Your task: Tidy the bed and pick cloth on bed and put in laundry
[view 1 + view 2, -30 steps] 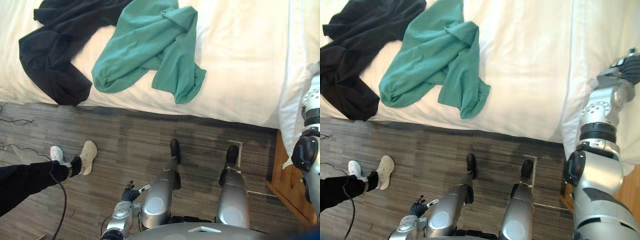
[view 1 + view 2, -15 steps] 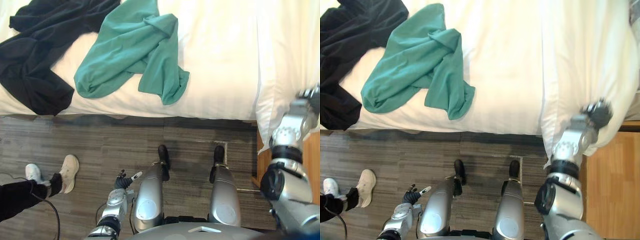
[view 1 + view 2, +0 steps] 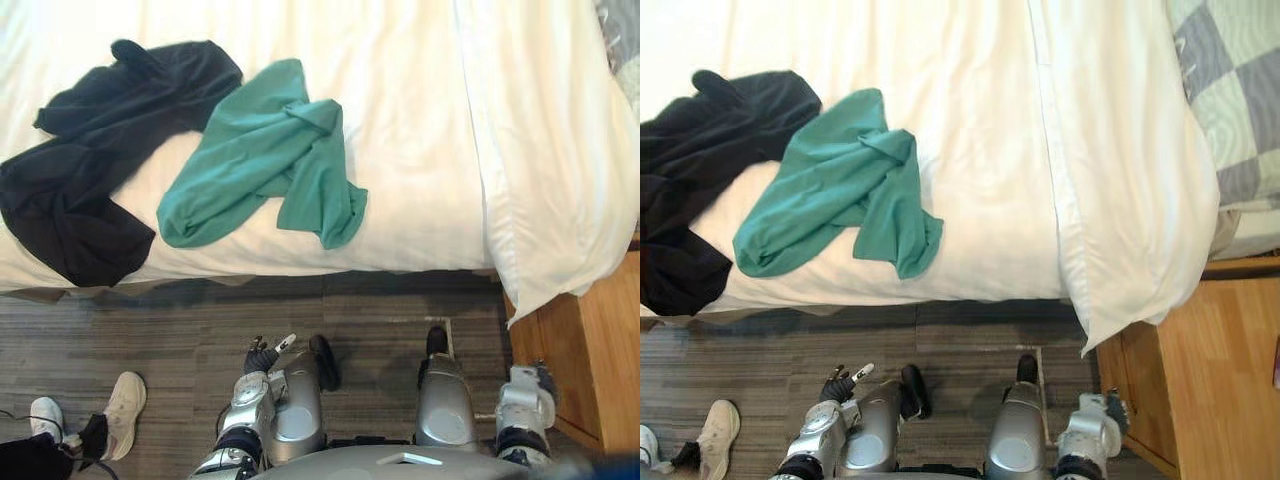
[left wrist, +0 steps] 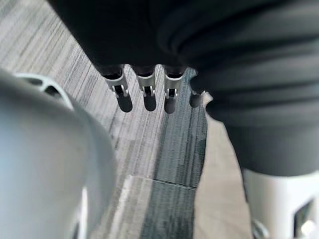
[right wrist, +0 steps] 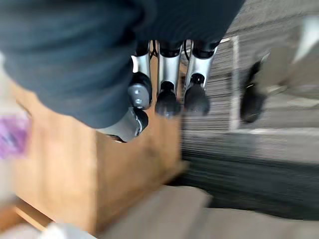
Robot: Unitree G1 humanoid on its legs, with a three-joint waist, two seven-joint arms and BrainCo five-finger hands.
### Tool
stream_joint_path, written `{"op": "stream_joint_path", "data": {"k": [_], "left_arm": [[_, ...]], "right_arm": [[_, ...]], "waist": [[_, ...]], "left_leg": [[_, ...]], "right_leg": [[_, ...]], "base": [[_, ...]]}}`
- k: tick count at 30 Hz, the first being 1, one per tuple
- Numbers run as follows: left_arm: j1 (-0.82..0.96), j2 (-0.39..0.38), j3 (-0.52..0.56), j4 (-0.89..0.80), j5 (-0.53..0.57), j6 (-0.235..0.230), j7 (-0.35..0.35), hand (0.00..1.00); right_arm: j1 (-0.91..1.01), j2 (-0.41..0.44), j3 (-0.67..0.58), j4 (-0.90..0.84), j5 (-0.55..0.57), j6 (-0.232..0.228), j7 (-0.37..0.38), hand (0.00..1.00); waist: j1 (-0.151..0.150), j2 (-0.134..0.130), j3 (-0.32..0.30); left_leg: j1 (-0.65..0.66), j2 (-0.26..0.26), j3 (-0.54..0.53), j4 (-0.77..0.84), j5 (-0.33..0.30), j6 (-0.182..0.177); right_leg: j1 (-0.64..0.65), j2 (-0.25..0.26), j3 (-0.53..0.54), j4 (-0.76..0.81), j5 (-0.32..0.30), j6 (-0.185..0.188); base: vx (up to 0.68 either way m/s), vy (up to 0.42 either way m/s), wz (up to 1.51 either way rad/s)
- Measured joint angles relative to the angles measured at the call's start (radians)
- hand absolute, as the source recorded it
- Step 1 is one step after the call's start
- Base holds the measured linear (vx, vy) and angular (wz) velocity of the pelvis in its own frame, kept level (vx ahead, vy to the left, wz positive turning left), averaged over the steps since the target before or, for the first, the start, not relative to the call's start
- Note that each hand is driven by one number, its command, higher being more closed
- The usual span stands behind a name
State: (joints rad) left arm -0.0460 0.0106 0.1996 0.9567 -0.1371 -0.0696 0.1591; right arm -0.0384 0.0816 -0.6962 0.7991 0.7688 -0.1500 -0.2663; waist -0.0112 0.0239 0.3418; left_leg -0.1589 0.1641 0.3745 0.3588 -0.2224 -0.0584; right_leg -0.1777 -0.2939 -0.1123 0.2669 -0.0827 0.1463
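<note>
Two cloths lie on the white bed (image 3: 420, 120): a teal cloth (image 3: 265, 155) crumpled near the front edge, and a black cloth (image 3: 90, 200) to its left, partly hanging over the side. My left hand (image 3: 262, 355) hangs low beside my leg, well short of the bed; its fingers (image 4: 144, 94) are straight over the floor and hold nothing. Low on the other side, my right hand (image 3: 1112, 408) is nearly closed next to the wooden nightstand (image 3: 1210, 370), and its fingers (image 5: 167, 94) are relaxed and empty.
A thick white duvet (image 3: 540, 150) drapes over the bed's right end, with a checked pillow (image 3: 1230, 100) beyond it. A person's shoes (image 3: 120, 405) stand on the grey floor at the lower left. Floor lies between me and the bed.
My right arm has dropped from the white duvet's edge down to my side. The camera has shifted, so more of the bed's right end shows.
</note>
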Motion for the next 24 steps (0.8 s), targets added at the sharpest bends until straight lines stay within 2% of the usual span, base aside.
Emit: {"op": "stream_joint_path", "data": {"k": [5, 9, 11, 13, 16, 19, 24], "left_arm": [[0.051, 0.004, 0.002, 0.021, 0.052, 0.000, -0.001, 0.00], [0.056, 0.014, -0.003, 0.047, 0.082, 0.003, -0.001, 0.00], [0.065, 0.024, -0.005, 0.048, 0.090, 0.008, -0.001, 0.00], [0.073, 0.033, -0.005, 0.049, 0.091, 0.015, -0.001, 0.00], [0.094, 0.052, -0.001, 0.049, 0.094, 0.017, -0.002, 0.00], [0.120, 0.049, 0.000, 0.055, 0.107, 0.017, -0.002, 0.00], [0.119, 0.045, 0.007, 0.057, 0.107, 0.014, -0.001, 0.00]], "right_arm": [[0.072, 0.011, 0.083, 0.126, -0.218, 0.059, 0.043, 0.00], [0.077, -0.007, 0.139, 0.180, -0.387, 0.086, 0.072, 0.00], [0.081, -0.016, 0.166, 0.203, -0.442, 0.093, 0.078, 0.00], [0.086, -0.023, 0.175, 0.227, -0.504, 0.105, 0.088, 0.00], [0.097, -0.027, 0.190, 0.259, -0.556, 0.125, 0.112, 0.00], [0.122, -0.046, 0.192, 0.262, -0.560, 0.136, 0.124, 0.00], [0.137, -0.059, 0.194, 0.280, -0.597, 0.143, 0.128, 0.00]], "waist": [[-0.005, -0.039, -0.105], [-0.027, -0.047, -0.119], [-0.026, -0.055, -0.123], [-0.027, -0.065, -0.130], [-0.024, -0.092, -0.154], [-0.024, -0.080, -0.160], [-0.024, -0.078, -0.162]], "left_leg": [[0.138, -0.056, -0.030, -0.235, 0.107, -0.015], [0.192, -0.047, -0.081, -0.337, 0.173, -0.029], [0.214, -0.038, -0.094, -0.352, 0.189, -0.035], [0.228, -0.042, -0.120, -0.362, 0.193, -0.035], [0.251, -0.068, -0.137, -0.421, 0.233, -0.033], [0.286, -0.074, -0.163, -0.454, 0.257, -0.030], [0.255, -0.068, -0.181, -0.401, 0.254, -0.027]], "right_leg": [[0.094, -0.009, -0.060, -0.065, 0.014, 0.011], [0.117, 0.015, -0.116, -0.011, 0.014, 0.010], [0.131, 0.024, -0.124, 0.007, 0.014, 0.010], [0.186, 0.027, -0.159, -0.051, 0.012, 0.006], [0.258, 0.027, -0.190, -0.182, 0.003, -0.010], [0.296, 0.030, -0.211, -0.195, 0.000, -0.008], [0.303, 0.019, -0.238, -0.175, -0.001, -0.005]], "base": [[0.13, -0.052, 0.22], [0.02, -0.075, 0.37], [-0.03, -0.038, 0.17], [-0.04, -0.053, 0.22], [-0.06, -0.051, 0.17], [-0.09, -0.029, 0.20], [-0.08, 0.004, 0.18]]}}
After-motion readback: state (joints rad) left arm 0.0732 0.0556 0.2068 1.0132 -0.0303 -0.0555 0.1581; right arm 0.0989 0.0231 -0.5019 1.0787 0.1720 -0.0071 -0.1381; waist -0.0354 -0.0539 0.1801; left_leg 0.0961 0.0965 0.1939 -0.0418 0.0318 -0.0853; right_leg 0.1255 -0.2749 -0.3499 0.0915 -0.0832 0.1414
